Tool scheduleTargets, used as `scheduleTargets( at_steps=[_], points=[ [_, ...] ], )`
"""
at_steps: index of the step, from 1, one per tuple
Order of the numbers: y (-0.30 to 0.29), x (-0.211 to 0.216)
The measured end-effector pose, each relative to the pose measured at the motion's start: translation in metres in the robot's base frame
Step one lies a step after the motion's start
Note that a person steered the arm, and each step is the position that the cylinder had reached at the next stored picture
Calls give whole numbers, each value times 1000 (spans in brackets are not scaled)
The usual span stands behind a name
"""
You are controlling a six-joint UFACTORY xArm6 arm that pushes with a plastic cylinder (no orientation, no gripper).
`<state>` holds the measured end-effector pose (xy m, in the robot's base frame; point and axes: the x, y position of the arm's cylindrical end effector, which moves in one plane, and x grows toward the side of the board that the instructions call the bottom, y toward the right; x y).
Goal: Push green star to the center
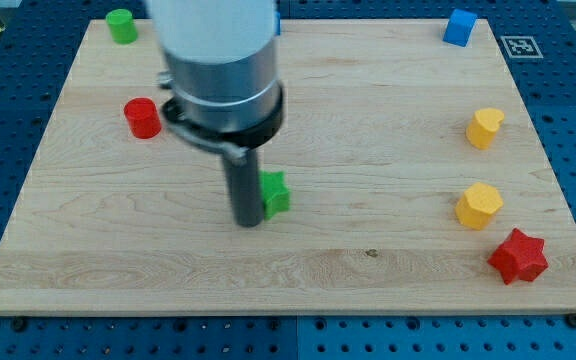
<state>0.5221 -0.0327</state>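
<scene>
Wooden tabletop (368, 260) carries: green star (275, 192) near the middle, touching my tip (248, 222) on its right; green cylinder (121, 25) top left; red cylinder (142, 117) left; blue cube (459, 27) top right; yellow heart (484, 127), yellow hexagon (479, 205), red star (518, 256) down the right side.

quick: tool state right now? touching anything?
No gripper fitted, only a rod. My tip sits against the green star, on the star's left side in the view; nothing held.

green star (275, 192) | red star (518, 256) | blue block (459, 27) | dark rod, my tip (248, 222) | pale wood-grain board (368, 120)
</scene>
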Motion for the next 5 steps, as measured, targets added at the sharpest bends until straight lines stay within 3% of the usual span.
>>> scheduleTargets(
  at_steps=[2, 3, 4, 5],
  points=[
    [61, -43],
    [36, -50],
    [35, -83],
    [78, -85]
  ],
)
